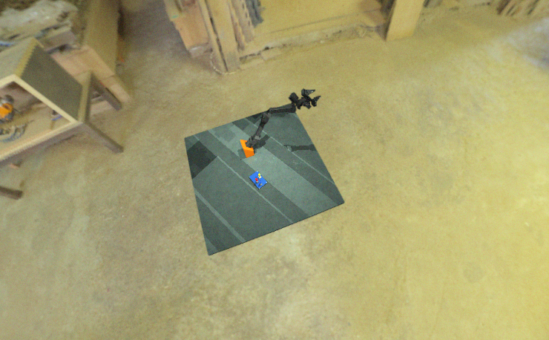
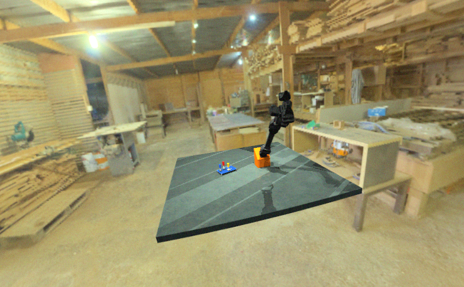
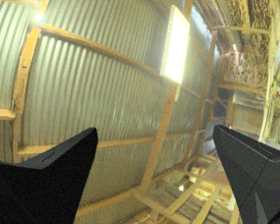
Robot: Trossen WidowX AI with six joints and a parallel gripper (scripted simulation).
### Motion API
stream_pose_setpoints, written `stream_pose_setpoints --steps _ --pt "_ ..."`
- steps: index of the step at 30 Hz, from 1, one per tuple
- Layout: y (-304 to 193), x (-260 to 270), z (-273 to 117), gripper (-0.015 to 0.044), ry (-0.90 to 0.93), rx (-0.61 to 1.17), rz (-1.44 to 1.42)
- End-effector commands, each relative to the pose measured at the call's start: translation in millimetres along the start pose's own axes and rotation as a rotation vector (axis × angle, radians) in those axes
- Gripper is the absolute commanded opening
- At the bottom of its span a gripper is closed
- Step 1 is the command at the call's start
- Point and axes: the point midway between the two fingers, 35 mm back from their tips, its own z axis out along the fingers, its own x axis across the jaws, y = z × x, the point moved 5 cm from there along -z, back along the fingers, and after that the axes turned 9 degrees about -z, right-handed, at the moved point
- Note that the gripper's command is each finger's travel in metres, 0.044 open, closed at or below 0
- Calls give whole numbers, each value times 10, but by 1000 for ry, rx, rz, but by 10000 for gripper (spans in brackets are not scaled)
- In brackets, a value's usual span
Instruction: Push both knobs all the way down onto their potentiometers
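Observation:
The blue circuit board (image 1: 254, 175) (image 2: 226, 172) stands on short legs on the dark table. A yellow knob (image 1: 260, 175) (image 2: 227, 165), a red knob (image 1: 257, 180) (image 2: 222, 163) and a blue knob (image 2: 220, 166) stand upright on it. They are too small to tell how far down each sits. My gripper (image 1: 316, 93) (image 3: 157, 134) is open, with nothing between its fingers. It is high up and far from the board, beyond the table's edge in the top view, pointing away. The board is not in the wrist view.
An orange block (image 1: 248, 152) (image 2: 261, 162) stands at the arm's base, a short way from the board. The dark table (image 1: 234, 211) (image 2: 197, 207) carries the board, the block and the arm. The wrist view shows only the workshop roof and beams behind the fingers.

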Motion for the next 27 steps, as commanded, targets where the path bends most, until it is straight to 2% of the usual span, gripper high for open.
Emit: stream_pose_setpoints --steps 1,9,15,27 --pt "1 -6 -1 374 -2 1 -3" --pt "87 -273 -41 164 -80 18 -118" --pt "243 -685 -89 6 -206 21 -274" --pt "662 -1348 -244 0 -432 44 -532"
